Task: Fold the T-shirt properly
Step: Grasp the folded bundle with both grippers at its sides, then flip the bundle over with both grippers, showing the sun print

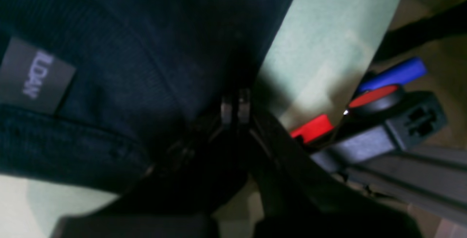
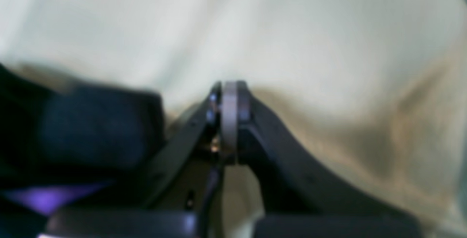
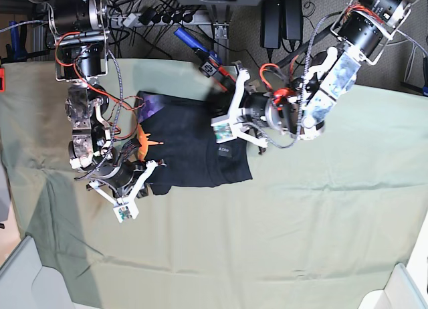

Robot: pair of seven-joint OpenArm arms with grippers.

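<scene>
Black cloth T-shirt (image 3: 190, 145), partly folded, lies on pale green cloth-covered bench (image 3: 301, 222), purple-orange graphic showing at its left end. Left pincer (image 1: 235, 111) clenched on shirt's edge near the collar label. Right pincer (image 2: 229, 115) clenched, beside the shirt's near-left corner; no fabric visibly between its tips.

Pale green table cloth (image 3: 267, 229), cables (image 3: 160, 15) behind

My two arms are black cylindrical segments with white brackets; red and orange cables loop along them, each dark end effector (image 3: 148, 163) white-trimmed.
</scene>
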